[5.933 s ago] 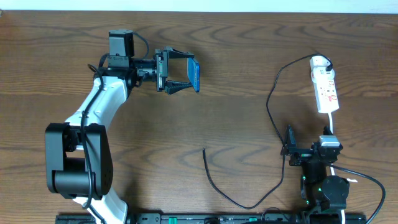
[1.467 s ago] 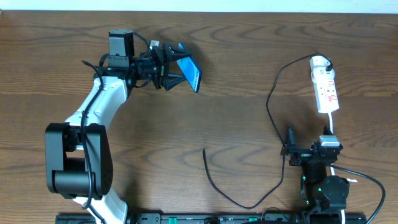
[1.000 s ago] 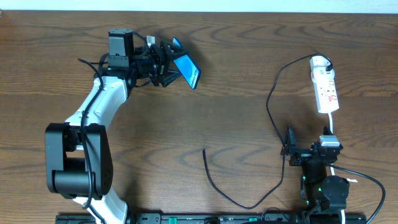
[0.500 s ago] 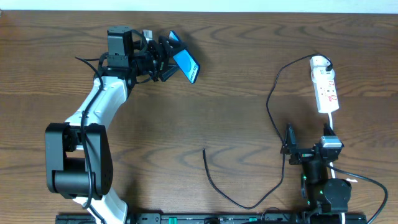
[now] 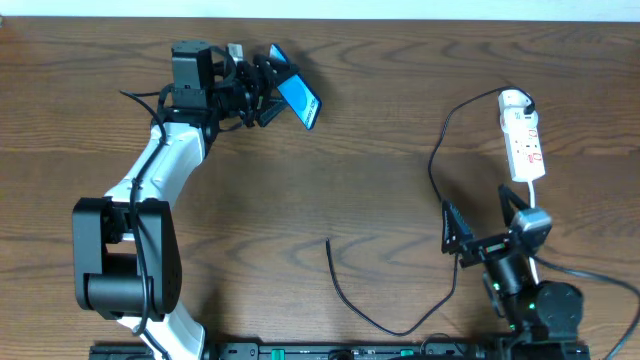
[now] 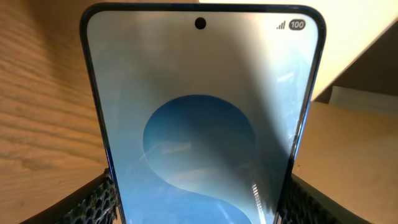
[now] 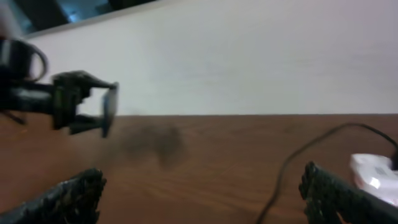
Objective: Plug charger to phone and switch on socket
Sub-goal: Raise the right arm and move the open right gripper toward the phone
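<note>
The left gripper (image 5: 272, 90) pinches the phone (image 5: 298, 100) by its long edges, tilted, over the far left of the desk (image 5: 380, 150). Up close, the screen is pale blue with a deeper blue circle and a thin dark rim. The right gripper (image 5: 482, 222) stands spread wide, holding nothing, at the near right. Just beyond it lies the white socket (image 5: 524, 140). The thin black charger (image 5: 432, 165) loops from the socket's far end, its free tip lying mid-desk.
</note>
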Robot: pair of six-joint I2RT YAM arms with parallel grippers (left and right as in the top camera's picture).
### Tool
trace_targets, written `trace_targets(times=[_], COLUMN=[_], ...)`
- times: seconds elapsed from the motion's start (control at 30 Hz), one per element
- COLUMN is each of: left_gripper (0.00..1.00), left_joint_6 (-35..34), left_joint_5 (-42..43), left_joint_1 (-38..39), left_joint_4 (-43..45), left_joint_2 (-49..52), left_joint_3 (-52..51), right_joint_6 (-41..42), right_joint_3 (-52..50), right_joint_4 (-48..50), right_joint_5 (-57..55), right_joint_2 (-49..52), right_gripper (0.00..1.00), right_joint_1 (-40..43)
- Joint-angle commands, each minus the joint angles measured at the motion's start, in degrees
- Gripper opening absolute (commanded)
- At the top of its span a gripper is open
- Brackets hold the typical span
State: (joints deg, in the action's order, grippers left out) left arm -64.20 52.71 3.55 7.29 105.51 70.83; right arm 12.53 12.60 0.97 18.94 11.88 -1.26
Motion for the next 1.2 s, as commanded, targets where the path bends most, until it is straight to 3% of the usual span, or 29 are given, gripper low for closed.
trace_targets(times=[0.0,0.3,0.57,0.83,1.17], left_gripper=[0.08,0.07,0.07,0.07,0.07], left_joint_6=[-2.54,-8.92,-10.97,-11.58,-13.53], left_joint_5=[0.31,-2.29,-6.78,-7.82,-8.2], left_joint_1=[0.09,0.09,2.14,5.29,7.56], left_joint_4=[1.55,1.68,7.41,8.92,9.01], left_joint_2=[-2.01,-2.01,-2.01,-2.01,-2.01], left_joint_3=[0.39,0.39,0.39,0.39,0.39], right_joint_6=[-0.83,-0.81,-4.09,-4.13,-14.08], right_joint_3=[8.24,26.82,33.51,35.74,35.76], right_joint_4=[-1.99,-5.51,-3.58,1.99,6.58], right_joint_5=[7.1,20.96,22.12,20.04,19.12], right_joint_2=[8.7,34.77,50.27,58.16,61.16], right_gripper=[0.99,0.99,0.99,0.99,0.99], right_joint_1=[-0.31,-0.35,-3.87,-9.81,-14.99])
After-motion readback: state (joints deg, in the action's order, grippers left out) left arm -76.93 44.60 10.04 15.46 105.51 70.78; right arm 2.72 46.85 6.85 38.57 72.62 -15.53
